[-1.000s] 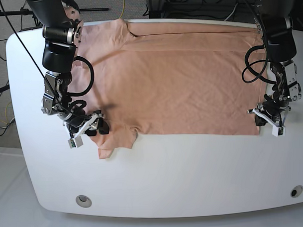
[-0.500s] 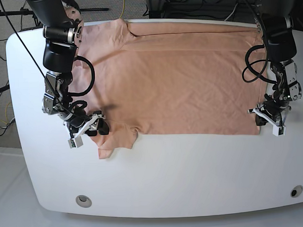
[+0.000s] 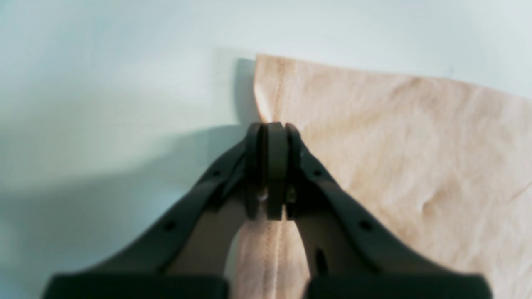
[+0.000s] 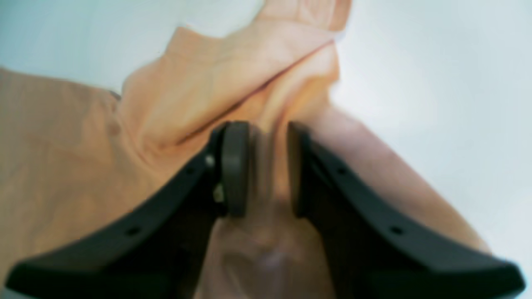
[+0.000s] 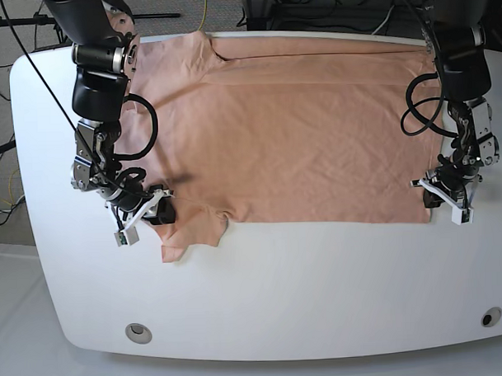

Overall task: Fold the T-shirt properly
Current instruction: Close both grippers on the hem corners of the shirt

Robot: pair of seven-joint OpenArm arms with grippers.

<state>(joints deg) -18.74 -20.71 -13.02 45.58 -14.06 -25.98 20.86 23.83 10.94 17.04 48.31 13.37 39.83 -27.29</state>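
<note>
The peach T-shirt (image 5: 290, 129) lies spread flat and wrinkled on the white table (image 5: 279, 286), collar toward the base view's left. My left gripper (image 5: 445, 199) sits at the shirt's near hem corner on that view's right. Close up, this left gripper (image 3: 274, 126) is shut, with the stitched hem of the T-shirt (image 3: 395, 145) running into its pads. On the left of the base view, my right gripper (image 5: 153, 209) is at the near sleeve. In its own view the right gripper (image 4: 266, 133) has its jaws partly closed around a raised fold of the T-shirt (image 4: 62, 145), a gap still between the pads.
Bare white tabletop runs along the near side below the shirt. Two round holes (image 5: 138, 331) (image 5: 486, 317) sit near the front edge. Black cables (image 5: 142, 126) loop from both arms, and more cables lie behind the table's far edge.
The right gripper's jaws have narrowed around the sleeve fold and its fingers are at about the same height. The left gripper and the shirt's body have not moved.
</note>
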